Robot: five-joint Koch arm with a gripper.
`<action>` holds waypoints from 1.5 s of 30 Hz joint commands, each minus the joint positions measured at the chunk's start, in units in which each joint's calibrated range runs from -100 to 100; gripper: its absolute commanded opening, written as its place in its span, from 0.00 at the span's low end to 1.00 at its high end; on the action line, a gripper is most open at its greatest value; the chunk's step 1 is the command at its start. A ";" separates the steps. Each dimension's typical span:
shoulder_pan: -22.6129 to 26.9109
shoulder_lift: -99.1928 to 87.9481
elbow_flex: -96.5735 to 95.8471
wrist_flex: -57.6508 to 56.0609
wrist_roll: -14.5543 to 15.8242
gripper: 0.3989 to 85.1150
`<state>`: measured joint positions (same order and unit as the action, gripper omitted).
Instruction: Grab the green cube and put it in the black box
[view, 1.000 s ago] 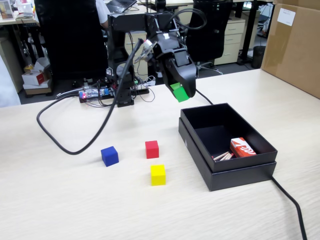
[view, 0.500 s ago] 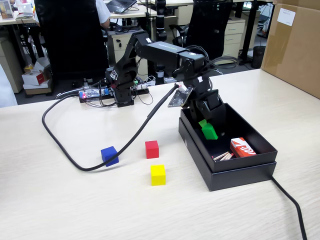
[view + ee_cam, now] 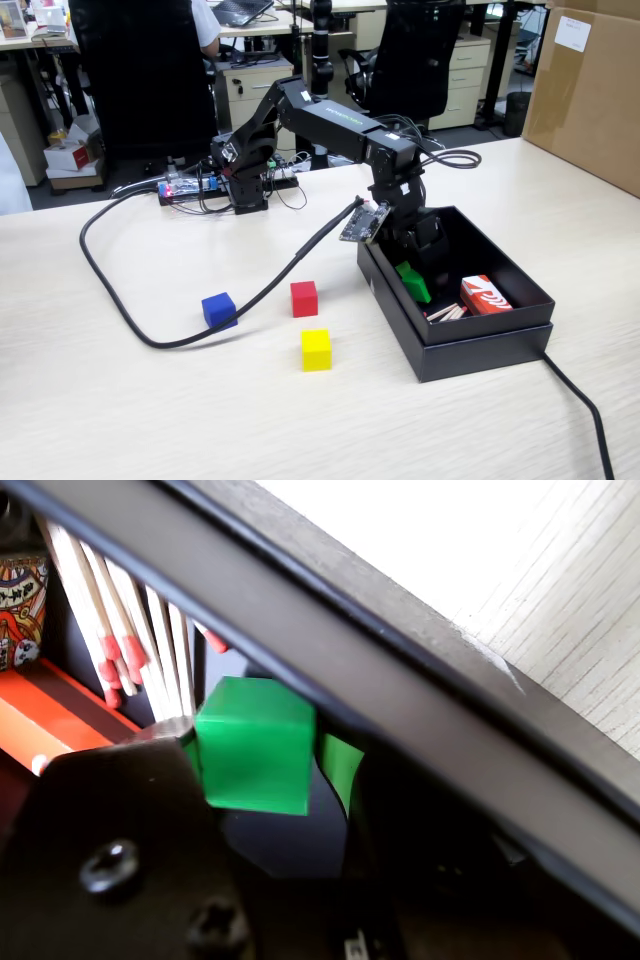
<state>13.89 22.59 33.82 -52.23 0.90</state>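
The claw (image 3: 412, 281) reaches inside the black box (image 3: 520, 335), grasping the green cube (image 3: 255, 742) between its green tips; matches (image 3: 120, 645) lie at its ten o'clock in the wrist view.

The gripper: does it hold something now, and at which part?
Yes. The gripper holds the green cube by two opposite side faces, between its green-tipped fingers, low inside the black box.

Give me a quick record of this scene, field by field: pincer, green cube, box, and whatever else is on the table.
pincer: lowered inside the black box, closed on the green cube
green cube: held between green pincer tips, inside the box
black box: open; also holds an orange matchbox and loose matches
outside box: blue cube, red cube, yellow cube on the table
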 commanded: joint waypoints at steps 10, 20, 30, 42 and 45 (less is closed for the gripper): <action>0.59 -17.71 -6.62 4.23 -0.34 0.57; -3.57 -58.79 -21.76 4.67 0.54 0.56; -12.65 -99.87 -60.93 16.33 -1.27 0.56; -15.19 -122.24 -96.92 28.51 -0.24 0.58; -15.53 -122.59 -102.54 33.95 -0.29 0.57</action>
<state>-1.34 -98.45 -68.78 -25.90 0.56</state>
